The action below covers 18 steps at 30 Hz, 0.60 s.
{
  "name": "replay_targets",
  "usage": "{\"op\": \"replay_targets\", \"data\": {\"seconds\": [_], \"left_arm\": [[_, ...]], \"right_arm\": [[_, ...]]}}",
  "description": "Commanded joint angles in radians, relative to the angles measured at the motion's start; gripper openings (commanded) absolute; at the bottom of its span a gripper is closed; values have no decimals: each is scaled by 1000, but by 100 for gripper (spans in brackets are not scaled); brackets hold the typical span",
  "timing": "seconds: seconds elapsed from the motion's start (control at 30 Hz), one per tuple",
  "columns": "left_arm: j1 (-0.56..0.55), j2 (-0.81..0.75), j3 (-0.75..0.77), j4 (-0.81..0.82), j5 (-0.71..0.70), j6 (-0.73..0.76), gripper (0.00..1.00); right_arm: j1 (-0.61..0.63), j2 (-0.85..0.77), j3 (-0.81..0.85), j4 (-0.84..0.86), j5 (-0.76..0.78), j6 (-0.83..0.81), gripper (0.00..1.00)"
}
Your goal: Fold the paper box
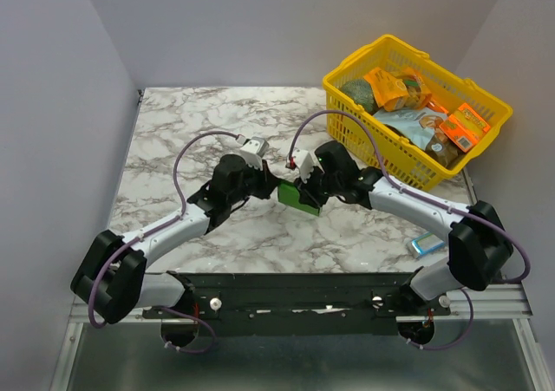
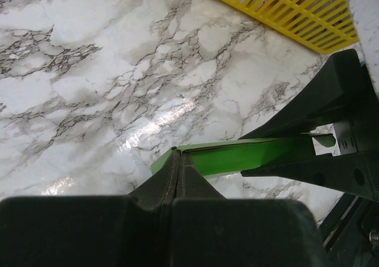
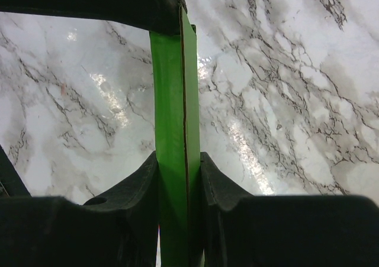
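left hand (image 2: 179,154) and right hand (image 3: 177,163) each clamp an end of the opened-out paper box (image 3: 169,89).

No writing is legible anywhere. The packs (image 1: 466,127) in the yellow basket (image 1: 390,153) bear print, but it is too small.

Bright, even overhead light; white glare patches streak the glossy marble worktop (image 2: 166,116) in both wrist views.
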Motion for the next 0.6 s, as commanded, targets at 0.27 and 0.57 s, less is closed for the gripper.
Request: {"op": "replay_targets", "data": {"seconds": [0.27, 0.57], "left_arm": [[-36, 4, -140, 223, -72, -35, 0], [-48, 62, -181, 375, -96, -47, 0]], "right_arm": [[8, 21, 5, 53, -10, -7, 20], [17, 47, 6, 52, -19, -13, 20]]}}
